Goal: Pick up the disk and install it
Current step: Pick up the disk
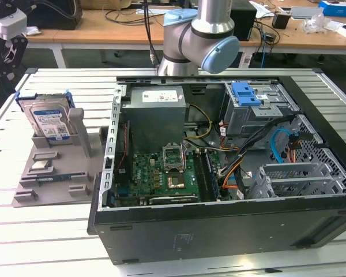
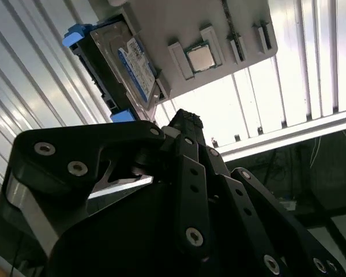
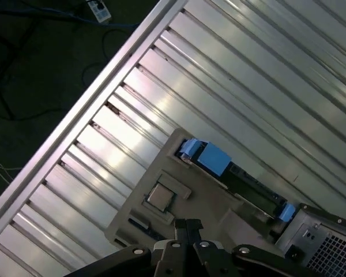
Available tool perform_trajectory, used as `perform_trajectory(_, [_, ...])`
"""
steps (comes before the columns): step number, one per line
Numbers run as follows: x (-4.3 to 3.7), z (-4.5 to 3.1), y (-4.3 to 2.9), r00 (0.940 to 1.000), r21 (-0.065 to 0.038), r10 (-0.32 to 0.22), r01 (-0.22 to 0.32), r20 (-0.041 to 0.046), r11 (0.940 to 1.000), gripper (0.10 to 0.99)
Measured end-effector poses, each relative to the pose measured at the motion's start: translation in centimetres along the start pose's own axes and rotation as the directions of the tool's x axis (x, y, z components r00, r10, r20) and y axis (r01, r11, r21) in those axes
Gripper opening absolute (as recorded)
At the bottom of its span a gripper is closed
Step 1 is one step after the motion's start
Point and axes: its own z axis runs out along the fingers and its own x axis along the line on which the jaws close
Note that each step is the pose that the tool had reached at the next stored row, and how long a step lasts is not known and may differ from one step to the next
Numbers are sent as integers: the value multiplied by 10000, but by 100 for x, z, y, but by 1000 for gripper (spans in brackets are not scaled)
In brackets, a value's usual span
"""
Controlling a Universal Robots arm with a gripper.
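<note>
End effector: fingers together, nothing held, hovering over grey fixture, well apart from disk. Disk: upright on edge in fixture slot, on counter at the exterior view's left, beside open PC case. Risks, prob.: descending w/ fingers closed, striking disk's top edge, tipping it; off-centre grip, slipping; snagging cables inside case.

The disk stands on edge in the grey holder, apart from the gripper

Disk: metal w/ glossy label, blue plastic surround.
</note>
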Motion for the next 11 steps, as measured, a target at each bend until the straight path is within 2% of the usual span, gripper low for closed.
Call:
perform_trajectory(4, [0, 0, 0, 9984, -14, -563, 563, -22, 9984, 106])
perform_trajectory(8, [0, 0, 0, 9940, -28, -1096, 1096, -43, 9940, 106])
perform_trajectory(11, [0, 0, 0, 9884, -41, -1515, 1514, -60, 9885, 106])
